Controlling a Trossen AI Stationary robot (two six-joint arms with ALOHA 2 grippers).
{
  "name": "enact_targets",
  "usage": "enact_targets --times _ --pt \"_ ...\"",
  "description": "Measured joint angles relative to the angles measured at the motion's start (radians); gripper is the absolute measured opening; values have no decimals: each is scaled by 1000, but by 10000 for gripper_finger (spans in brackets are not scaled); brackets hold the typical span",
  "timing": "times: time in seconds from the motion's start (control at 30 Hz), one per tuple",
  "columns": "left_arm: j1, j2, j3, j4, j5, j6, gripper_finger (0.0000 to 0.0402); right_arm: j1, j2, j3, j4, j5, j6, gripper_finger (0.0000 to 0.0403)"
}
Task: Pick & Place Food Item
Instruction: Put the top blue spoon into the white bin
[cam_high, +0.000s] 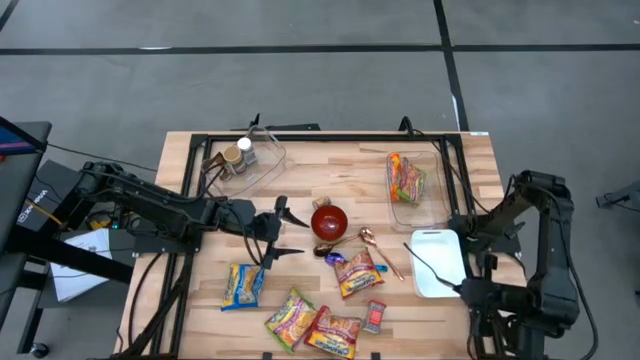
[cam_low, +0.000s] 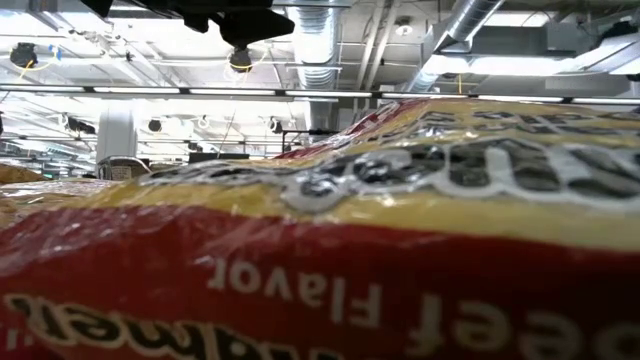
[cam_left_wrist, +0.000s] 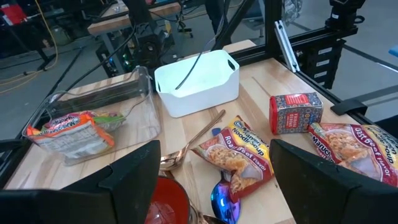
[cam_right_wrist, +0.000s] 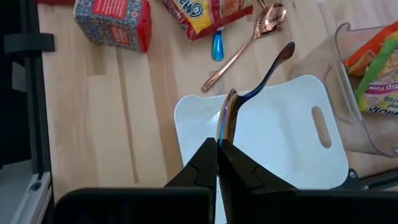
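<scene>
My left gripper (cam_high: 283, 232) spread wide, reaching beside red bowl (cam_high: 329, 222); my right gripper (cam_right_wrist: 217, 163) pinched closed over white bin (cam_right_wrist: 292, 146).

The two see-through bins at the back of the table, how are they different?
The left bin holds a small jar with a pale lid; the right bin holds a bright noodle packet.
The left bin sits at an angle to the table edge; the right bin sits nearly square with it.
The left bin lies near the open left gripper; the right bin lies just behind the white tub.
Both are clear plastic.
</scene>
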Motion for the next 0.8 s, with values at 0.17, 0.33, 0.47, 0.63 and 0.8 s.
enact_targets --times 0.17,0.33,0.47,0.63,0.8 --pt "0 0 0 0 0 1 296 0 -55 -57 0 26 -21 0" --pt "0 0 0 1 3 1 296 4 -162 -152 -1 27 6 0" --pt "0 0 0 1 4 1 296 45 -192 -168 0 45 7 0" --pt "0 0 0 1 3 -6 296 145 -172 -168 0 77 76 0" --pt "0 0 0 1 3 -28 296 222 -163 -203 1 71 184 0"
